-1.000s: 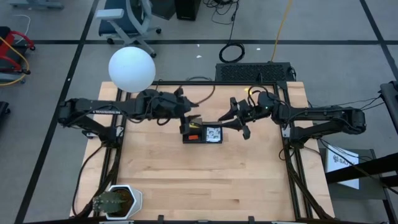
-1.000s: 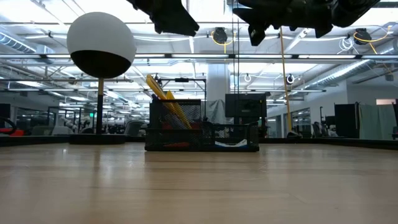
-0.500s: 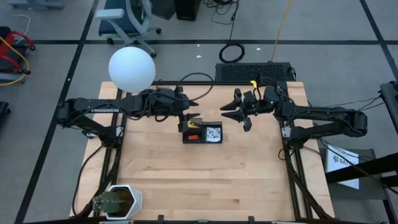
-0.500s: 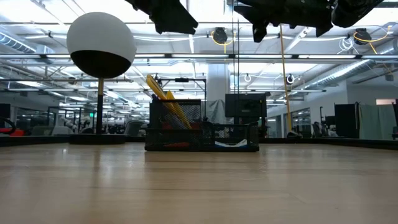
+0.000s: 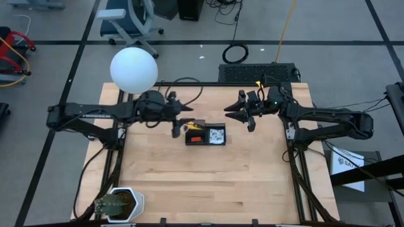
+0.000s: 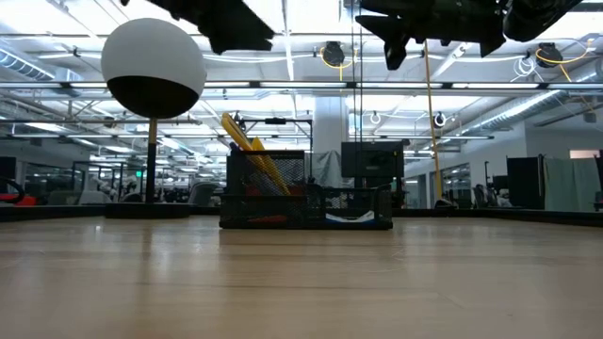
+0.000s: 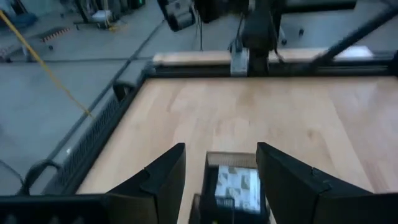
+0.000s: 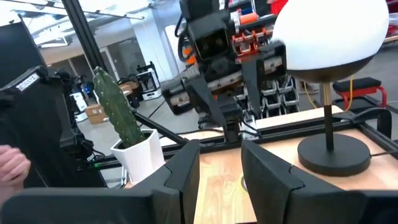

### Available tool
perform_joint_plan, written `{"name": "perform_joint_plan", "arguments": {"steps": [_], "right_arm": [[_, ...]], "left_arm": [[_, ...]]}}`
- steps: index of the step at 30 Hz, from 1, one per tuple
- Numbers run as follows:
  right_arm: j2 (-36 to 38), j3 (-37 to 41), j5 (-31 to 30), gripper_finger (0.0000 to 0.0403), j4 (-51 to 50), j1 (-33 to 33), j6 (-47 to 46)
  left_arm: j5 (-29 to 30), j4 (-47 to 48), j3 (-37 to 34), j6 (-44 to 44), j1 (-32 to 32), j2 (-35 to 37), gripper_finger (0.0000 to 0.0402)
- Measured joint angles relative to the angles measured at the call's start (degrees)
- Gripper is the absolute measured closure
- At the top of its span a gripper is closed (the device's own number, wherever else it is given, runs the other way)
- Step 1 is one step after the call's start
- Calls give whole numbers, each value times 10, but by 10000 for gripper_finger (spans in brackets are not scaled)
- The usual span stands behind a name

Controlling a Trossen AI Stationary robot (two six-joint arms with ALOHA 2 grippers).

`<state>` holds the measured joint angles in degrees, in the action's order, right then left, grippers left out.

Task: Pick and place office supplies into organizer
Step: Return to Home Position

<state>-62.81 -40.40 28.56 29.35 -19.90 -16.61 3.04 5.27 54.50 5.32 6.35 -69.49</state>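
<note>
Above the wooden table (image 5: 208, 183), the left gripper (image 5: 179, 126) hangs empty with its fingers spread, and the black desk organizer (image 5: 205, 142) sits just beyond its tips. Heading home, it can draw straight back to the left, already well above the yellow items (image 6: 243, 139) sticking up from the organizer. The organizer also holds an orange eraser (image 5: 196, 139) and a patterned note pad (image 5: 216, 134). Past it, the right gripper (image 5: 238, 116) hovers, also released.
</note>
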Motion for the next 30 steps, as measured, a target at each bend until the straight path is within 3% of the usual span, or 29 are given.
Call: {"name": "perform_joint_plan", "arguments": {"steps": [15, 21, 30], "right_arm": [[77, 0, -14, 293, -59, -11, -2], [89, 0, -111, 293, -104, 33, 15], [114, 0, -120, 293, -79, 109, 38]], "left_arm": [[30, -69, -160, -36, 0, 222, 201], [30, -75, -175, -42, 0, 244, 201], [30, -80, -175, -43, -7, 250, 201]]}}
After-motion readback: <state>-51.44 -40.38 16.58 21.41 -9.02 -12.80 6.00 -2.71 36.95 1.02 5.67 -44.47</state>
